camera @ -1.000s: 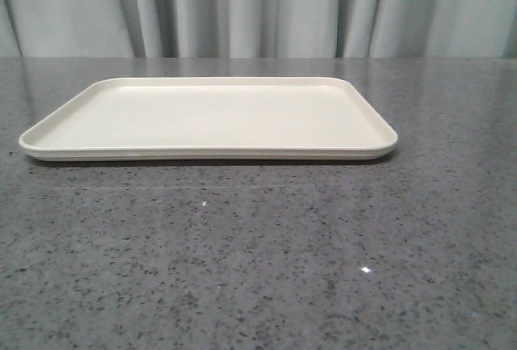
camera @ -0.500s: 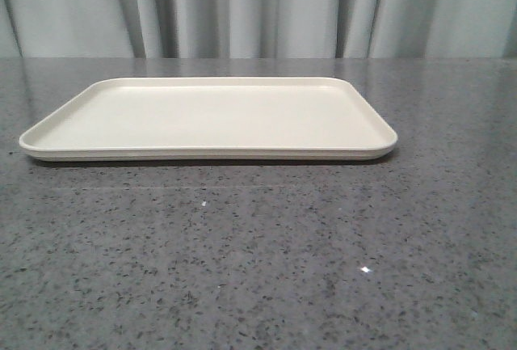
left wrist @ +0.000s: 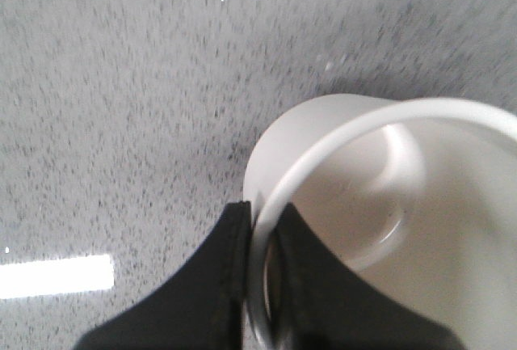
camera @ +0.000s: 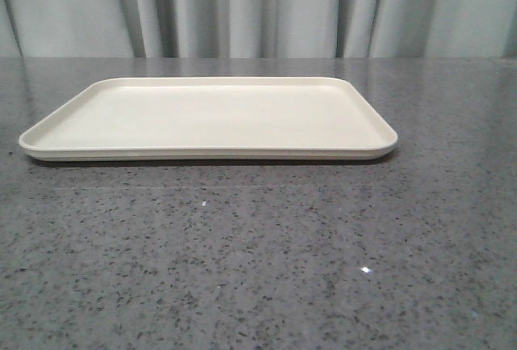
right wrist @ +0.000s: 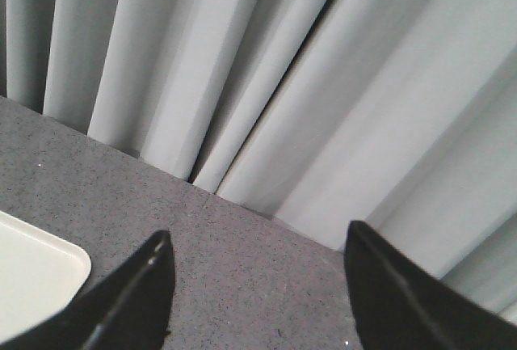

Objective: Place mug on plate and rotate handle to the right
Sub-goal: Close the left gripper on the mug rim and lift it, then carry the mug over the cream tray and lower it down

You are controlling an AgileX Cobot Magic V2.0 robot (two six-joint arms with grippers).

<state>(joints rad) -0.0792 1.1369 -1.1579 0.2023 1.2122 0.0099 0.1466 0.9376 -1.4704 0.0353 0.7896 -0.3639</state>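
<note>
The cream plate [camera: 208, 115] lies bare at the middle of the grey table in the front view, and one rounded corner of the plate [right wrist: 40, 273] shows in the right wrist view. Neither arm nor the mug appears in the front view. In the left wrist view the white mug [left wrist: 323, 136] fills the lower right of the frame, and my left gripper [left wrist: 262, 233] is shut on its rim, one black finger outside the wall and one inside. The handle and the printed face are hidden. My right gripper [right wrist: 257, 245] is open and holds nothing, well apart from the plate's corner.
A pale pleated curtain [camera: 258, 6] hangs behind the table's far edge. The speckled grey tabletop [camera: 258, 269] stretches in front of the plate. A bright light reflection [left wrist: 56, 276] lies on the table beside the left fingers.
</note>
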